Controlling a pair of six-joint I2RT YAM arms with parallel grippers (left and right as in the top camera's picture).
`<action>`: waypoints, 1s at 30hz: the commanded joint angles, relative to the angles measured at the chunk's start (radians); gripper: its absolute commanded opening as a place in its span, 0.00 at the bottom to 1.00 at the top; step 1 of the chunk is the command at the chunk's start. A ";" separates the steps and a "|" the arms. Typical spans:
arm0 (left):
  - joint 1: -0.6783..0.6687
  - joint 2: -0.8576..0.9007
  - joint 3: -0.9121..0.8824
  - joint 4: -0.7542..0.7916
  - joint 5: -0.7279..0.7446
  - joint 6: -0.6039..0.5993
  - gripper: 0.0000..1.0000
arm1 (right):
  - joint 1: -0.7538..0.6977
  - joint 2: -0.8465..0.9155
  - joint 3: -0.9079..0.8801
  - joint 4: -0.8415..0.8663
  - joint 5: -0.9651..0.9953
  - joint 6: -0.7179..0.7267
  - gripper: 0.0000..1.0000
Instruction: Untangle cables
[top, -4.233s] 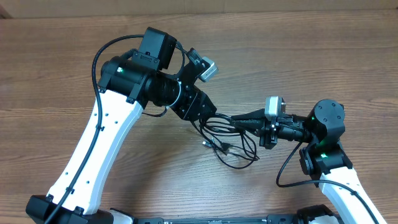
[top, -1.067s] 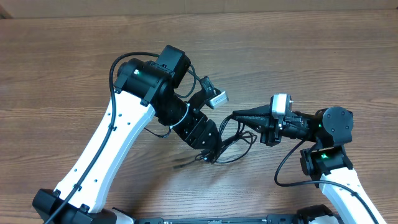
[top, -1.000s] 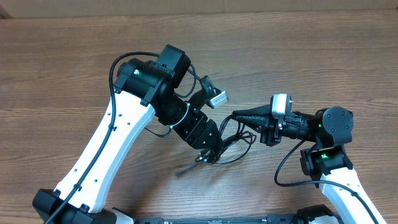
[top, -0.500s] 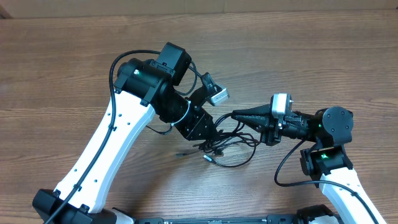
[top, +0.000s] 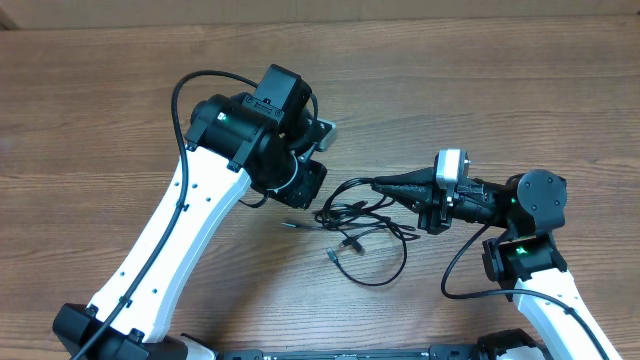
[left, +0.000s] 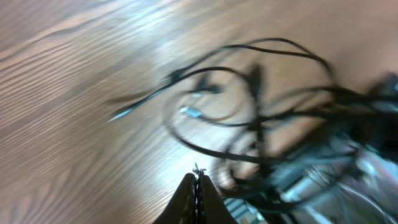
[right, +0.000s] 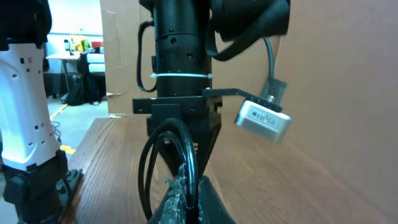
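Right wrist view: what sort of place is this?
Probably a robotics lab or workshop: a robot arm over a wooden table, with a cardboard sheet and a cluttered desk behind.

Wood-grain table (top: 480, 90), cardboard wall (right: 336, 93)

Your table (top: 480, 100) is smooth brown wood grain with a soft sheen that flares pale in the left wrist view. The cables (top: 375, 240) have thin matt black jackets, plastic or rubber by the look, and their plug tips (left: 191, 112) glint like silvery metal. The left arm (top: 165, 240) has a glossy white plastic shell, matt black at the joints. Its camera (right: 263, 119) looks like satin silver metal. The far wall (right: 348, 93) looks like matt brown cardboard.
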 joint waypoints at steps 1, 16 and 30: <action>0.008 -0.013 0.023 0.000 -0.170 -0.150 0.04 | -0.001 -0.003 0.010 -0.021 0.013 0.003 0.04; 0.019 -0.013 0.023 -0.015 0.288 0.124 0.77 | -0.001 -0.003 0.010 0.010 0.015 0.008 0.04; 0.019 -0.013 0.023 -0.010 0.327 0.182 0.90 | -0.001 -0.003 0.010 0.018 0.005 0.008 0.04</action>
